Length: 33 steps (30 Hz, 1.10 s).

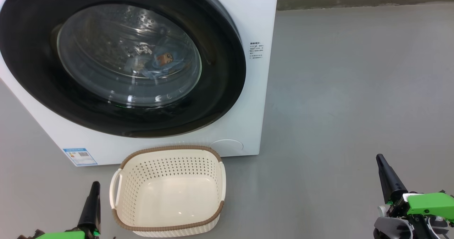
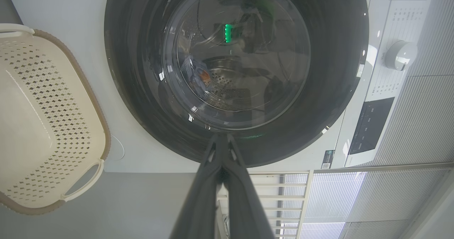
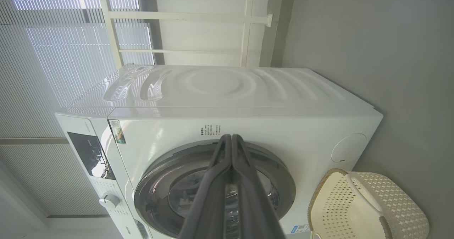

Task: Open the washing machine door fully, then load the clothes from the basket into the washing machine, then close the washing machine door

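the washing machine (image 1: 255,72) stood at the far left of the head view, white and boxy, on a grey floor (image 1: 354,90). the washing machine door (image 1: 220,104) was shut flat against its front, its glossy black ring framing the bulging glass window. through that glass the clothes (image 1: 161,61) lay low in the steel drum, a light blue bundle with an orange-brown cartoon figure showing. the basket (image 1: 170,149) sat on the floor just in front of the machine, below the door's lower right. its cream perforated walls and smooth bottom were in plain sight, with a brown rim all round and a handle on each side. a small blue label sticker (image 1: 79,156) sat on the machine's lower left front, left of the basket. a round cap (image 1: 227,146) sat just behind the basket's far right corner.

the left gripper (image 1: 95,186) was at the near left, just beside the basket but apart from it, its two dark fingers pressed together and holding nothing. the right gripper (image 1: 380,158) was at the near right, well apart from basket and machine, its fingers likewise together and holding nothing. in the left wrist view the joined fingers pointed at the door's black ring, and a white control dial (image 2: 400,54) showed on the machine's panel. whether those tips touched the door could not be told. in the right wrist view the joined fingers pointed toward the door's edge.
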Tool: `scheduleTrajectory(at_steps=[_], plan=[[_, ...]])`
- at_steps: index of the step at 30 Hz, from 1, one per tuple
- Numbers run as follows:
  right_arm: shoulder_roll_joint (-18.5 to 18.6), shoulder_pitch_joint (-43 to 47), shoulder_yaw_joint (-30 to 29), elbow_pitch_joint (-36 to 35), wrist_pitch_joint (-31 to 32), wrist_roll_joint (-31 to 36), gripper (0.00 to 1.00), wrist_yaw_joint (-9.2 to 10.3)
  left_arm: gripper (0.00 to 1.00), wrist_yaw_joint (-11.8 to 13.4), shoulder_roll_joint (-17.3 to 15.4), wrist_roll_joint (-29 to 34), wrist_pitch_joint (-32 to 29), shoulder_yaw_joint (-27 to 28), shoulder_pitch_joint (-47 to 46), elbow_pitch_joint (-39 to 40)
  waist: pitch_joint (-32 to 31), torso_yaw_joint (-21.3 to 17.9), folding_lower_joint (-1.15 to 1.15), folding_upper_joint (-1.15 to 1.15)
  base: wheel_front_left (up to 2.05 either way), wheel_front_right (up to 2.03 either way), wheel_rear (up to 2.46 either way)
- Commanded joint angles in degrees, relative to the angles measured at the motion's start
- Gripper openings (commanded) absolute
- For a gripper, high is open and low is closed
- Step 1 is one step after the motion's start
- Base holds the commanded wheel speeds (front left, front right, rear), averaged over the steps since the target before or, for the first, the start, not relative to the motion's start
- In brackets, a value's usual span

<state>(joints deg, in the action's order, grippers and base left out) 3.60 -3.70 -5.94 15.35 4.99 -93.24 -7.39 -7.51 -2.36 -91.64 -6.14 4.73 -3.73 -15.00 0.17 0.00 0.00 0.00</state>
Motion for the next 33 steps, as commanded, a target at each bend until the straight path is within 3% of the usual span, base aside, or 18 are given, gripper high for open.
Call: scheduleTrajectory(at_steps=[1,33], plan=[[0.4,-2.3,0.9,-1.4,0.3,-0.2,0.00,-0.10,0.00,0.0,-0.5,-0.5,-0.4,1.8,-2.5,0.9,0.0,0.0,0.00,0.00,0.00,0.00,0.00],[0.0,-2.4,0.4,-1.4,0.7,0.3,0.00,-0.10,0.00,0.0,-0.5,-0.5,-0.4,1.8,-2.5,0.9,0.0,0.0,0.00,0.00,0.00,0.00,0.00]])
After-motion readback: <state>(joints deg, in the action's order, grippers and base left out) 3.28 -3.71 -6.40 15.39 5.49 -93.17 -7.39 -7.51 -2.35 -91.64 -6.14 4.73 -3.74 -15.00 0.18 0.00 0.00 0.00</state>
